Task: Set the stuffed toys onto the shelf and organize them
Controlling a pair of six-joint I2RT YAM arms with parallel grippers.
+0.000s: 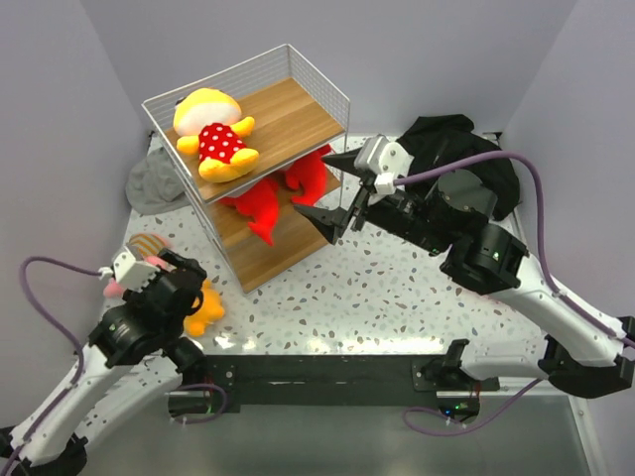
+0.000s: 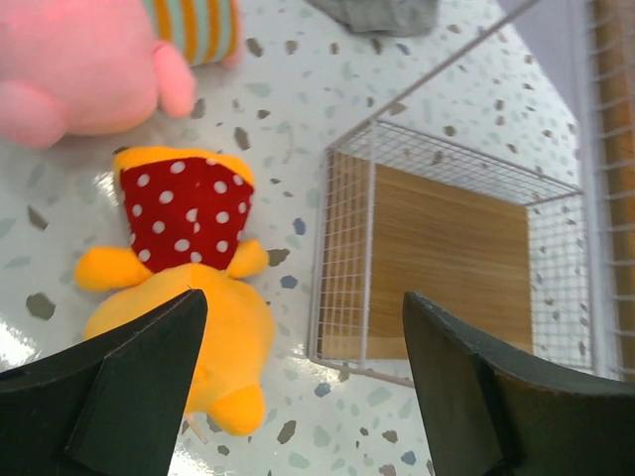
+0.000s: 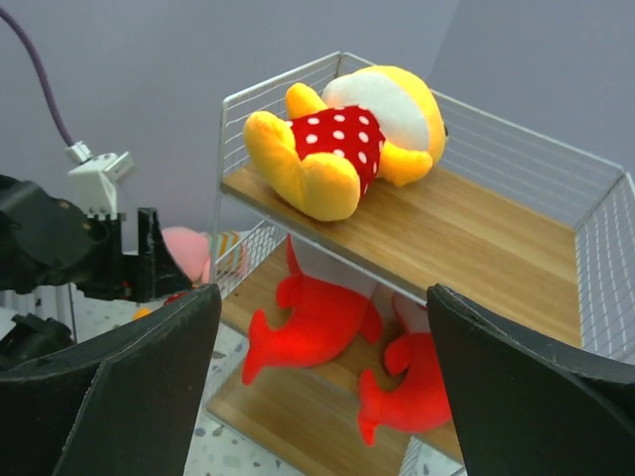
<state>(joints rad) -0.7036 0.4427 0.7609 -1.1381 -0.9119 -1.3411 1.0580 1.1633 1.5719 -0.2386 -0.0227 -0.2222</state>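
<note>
A: Shelved?
B: A yellow plush doll (image 1: 213, 134) in red dotted cloth is laid at the left end of the white wire rack's (image 1: 308, 109) top wooden board; two red plush sharks (image 1: 260, 208) are lodged lower.
A: Elsewhere?
B: A second yellow dotted doll (image 2: 189, 218) and a pink striped plush (image 2: 79, 69) are seen near the speckled table's (image 1: 397, 288) left edge, beneath the left gripper (image 2: 303, 302), spread, empty. The right gripper (image 3: 322, 293) is spread too.

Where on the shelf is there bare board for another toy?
On the shelf, the top board is bare from the yellow doll to the opposite wire side. Two red sharks crowd the lower board; only its near end is bare.
</note>
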